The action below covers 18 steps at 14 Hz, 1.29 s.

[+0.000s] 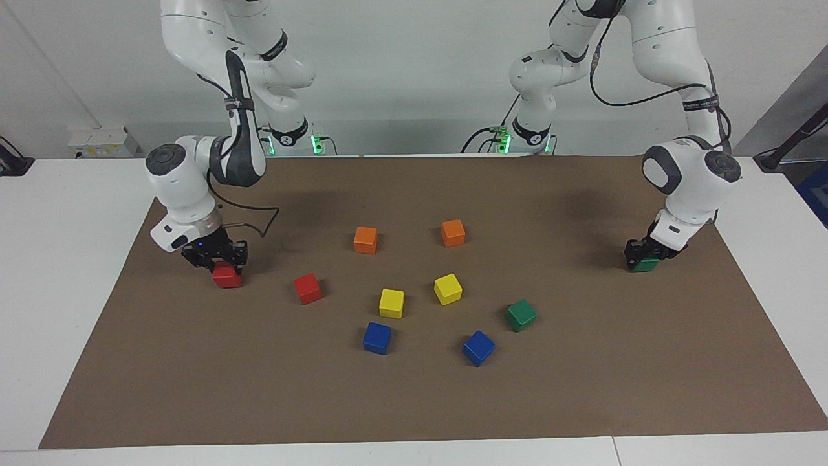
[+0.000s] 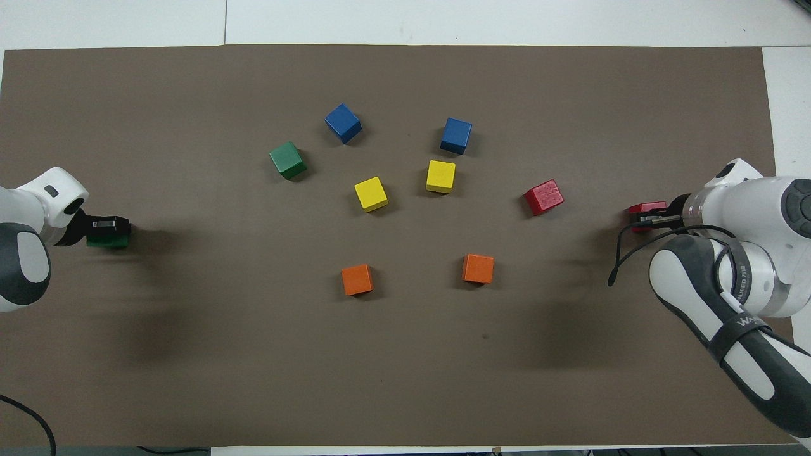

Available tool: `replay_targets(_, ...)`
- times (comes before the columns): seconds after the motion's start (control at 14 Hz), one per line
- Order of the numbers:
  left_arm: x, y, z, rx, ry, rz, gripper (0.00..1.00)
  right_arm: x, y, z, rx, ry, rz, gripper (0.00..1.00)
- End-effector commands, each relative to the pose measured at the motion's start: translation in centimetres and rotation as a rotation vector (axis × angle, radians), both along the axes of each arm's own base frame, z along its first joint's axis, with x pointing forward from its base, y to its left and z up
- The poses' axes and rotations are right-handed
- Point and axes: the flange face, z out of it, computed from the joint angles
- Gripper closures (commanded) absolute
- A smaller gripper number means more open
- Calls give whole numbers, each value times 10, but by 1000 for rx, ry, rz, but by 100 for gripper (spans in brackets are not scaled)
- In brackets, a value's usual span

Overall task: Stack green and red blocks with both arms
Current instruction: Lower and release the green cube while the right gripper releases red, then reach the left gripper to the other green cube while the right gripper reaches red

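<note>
My left gripper (image 1: pixel 642 257) (image 2: pixel 109 227) is shut on a green block (image 1: pixel 645 265) (image 2: pixel 109 241), held low at the brown mat (image 1: pixel 414 401) near the left arm's end. My right gripper (image 1: pixel 215 257) (image 2: pixel 647 216) is shut on a red block (image 1: pixel 226 277) (image 2: pixel 646 206), low at the mat near the right arm's end. Whether either held block touches the mat I cannot tell. A second green block (image 1: pixel 521 315) (image 2: pixel 287 159) and a second red block (image 1: pixel 308 288) (image 2: pixel 543 197) lie loose on the mat, apart from both grippers.
Between the loose red and green blocks lie two yellow cubes (image 1: pixel 391 303) (image 1: pixel 447 288). Two blue cubes (image 1: pixel 377 338) (image 1: pixel 478 347) sit farther from the robots, two orange cubes (image 1: pixel 365 239) (image 1: pixel 453 233) nearer. White table surrounds the mat.
</note>
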Motion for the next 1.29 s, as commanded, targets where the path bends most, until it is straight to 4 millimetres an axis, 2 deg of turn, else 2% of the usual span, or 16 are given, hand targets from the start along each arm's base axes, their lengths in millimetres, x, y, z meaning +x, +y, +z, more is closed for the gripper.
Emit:
replay_targets(0.0,-3,2,-2,1,-17,-12,100,-7,-3,0,0,-14,25,75)
replay_targets(0.07,-4,3,-4,2,-16,-17,100,-7,-2,0,0,-14,25,70)
replay_targets(0.14,-3,2,-3,4,-24,-18,100,-7,-2,0,0,-14,25,57)
replay_targets(0.21,-4,3,-4,4,-24,-18,100,-6,-2,1,0,-15,25,33)
replay_targets(0.29,-4,2,-4,4,-25,-23,59,-7,-3,1,0,-15,23,9)
replay_targets(0.36,-4,3,-4,4,-23,-24,1,-6,-2,1,0,-15,25,0)
replay_targets(0.5,-1,2,-2,4,-20,-40,0,-5,-2,2,0,-17,26,0)
replay_targets(0.64,4,0,6,4,-19,-47,0,5,3,14,-1,-32,29,0)
replay_targets(0.79,12,0,19,3,-11,-52,0,23,13,42,4,-36,12,0)
replay_targets(0.93,29,-5,48,0,-5,-56,0,46,45,76,19,-14,-35,0)
replay_targets(1.0,44,-21,74,-5,-1,-55,0,60,69,91,28,-7,-63,0)
replay_targets(1.07,58,-39,88,-15,14,-14,0,68,93,99,33,1,-67,0)
replay_targets(1.21,81,-99,108,-29,10,107,0,67,145,102,36,-11,-58,0)
